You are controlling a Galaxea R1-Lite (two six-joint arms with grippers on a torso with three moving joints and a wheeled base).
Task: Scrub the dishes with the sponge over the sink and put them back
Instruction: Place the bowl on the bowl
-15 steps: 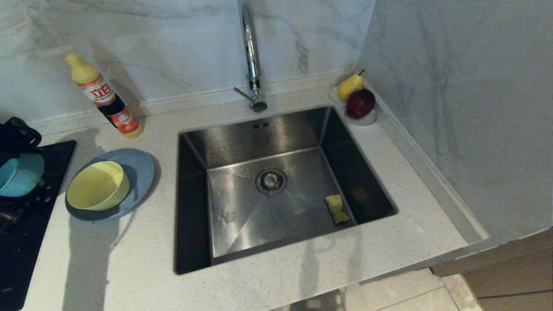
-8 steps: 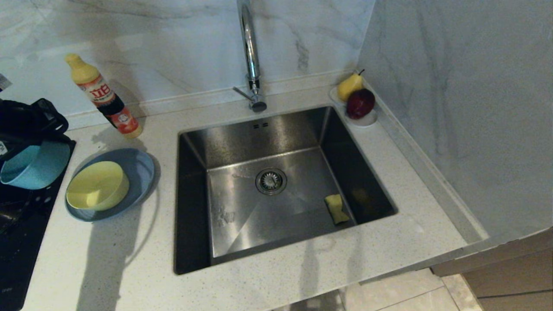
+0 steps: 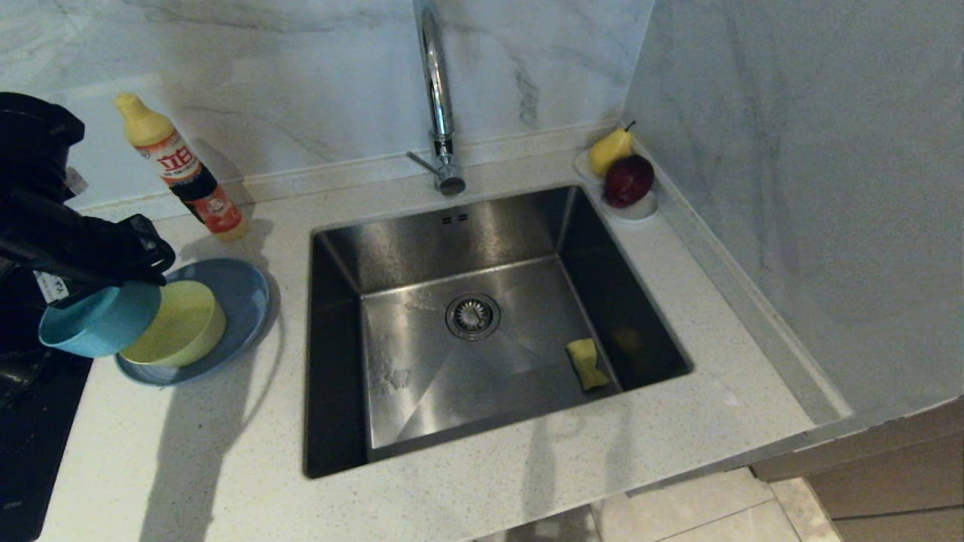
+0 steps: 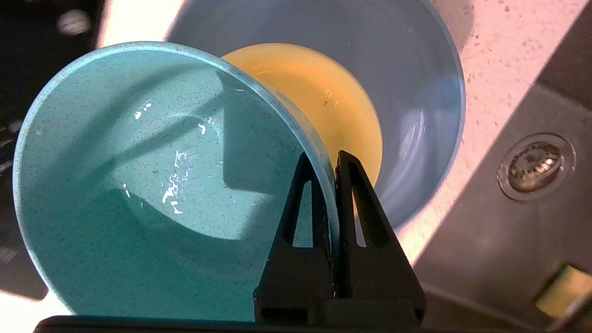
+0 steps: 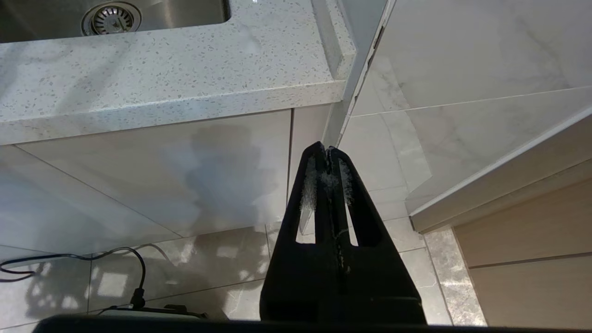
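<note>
Speckled countertop (image 3: pixel 467 489) — plate (image 3: pixel 245 301), bottle (image 3: pixel 184 169), saucer (image 3: pixel 640 211)

- Left arm: enters the head view from 9 o'clock, black forearm and wrist reaching toward the centre, raised above the counter.
- Left gripper (image 4: pixel 332 159): fingers pinched together on the rim of the teal-blue bowl (image 4: pixel 138 185), one finger inside the wall, one outside. Bowl hangs tilted from the grip, clear of the surface below.
- Right arm: not seen in the head view; parked above counter height, just past the front edge.
- Right gripper (image 5: pixel 327 150): fingers pressed together, tips touching, nothing between them.
</note>
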